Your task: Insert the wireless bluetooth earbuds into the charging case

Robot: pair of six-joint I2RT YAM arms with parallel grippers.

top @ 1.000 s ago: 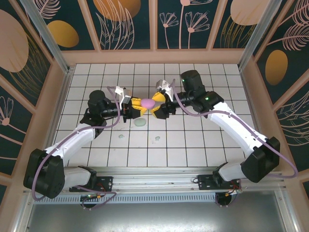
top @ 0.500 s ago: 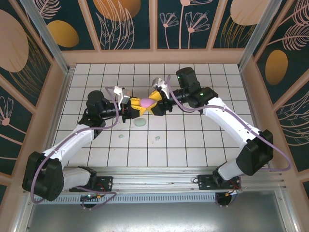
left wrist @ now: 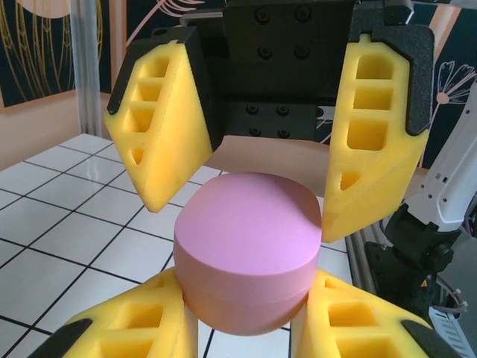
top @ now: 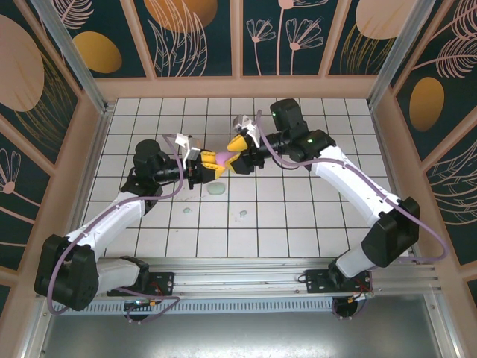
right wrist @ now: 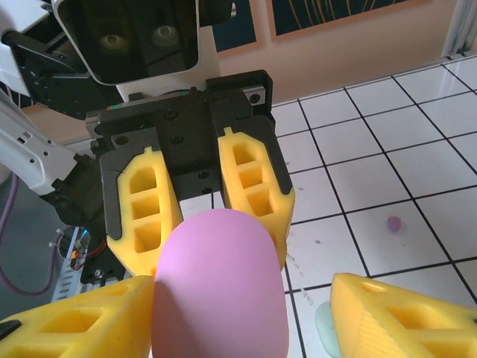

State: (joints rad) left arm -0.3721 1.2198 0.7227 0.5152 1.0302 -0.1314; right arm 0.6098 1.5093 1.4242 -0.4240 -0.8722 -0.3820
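Mint plastic lies nearest: one mint earbud [top: 186, 212] and a second mint earbud [top: 243, 215] sit well apart on the glossy tiled table [top: 298, 224], with bare tiles around each. Beyond them a larger pale green piece [top: 216, 190] rests flat, a purple earbud [right wrist: 393, 223] near it. Further on, the left gripper [top: 209, 165] clamps the smooth, rounded pink charging case [top: 224, 156] between yellow pocketed pads [left wrist: 127, 332]. Facing it, the right gripper [top: 238, 153] straddles the case with jaws parted, one pad clear of it. Open tile runs behind to painted wall panels [top: 194, 37]
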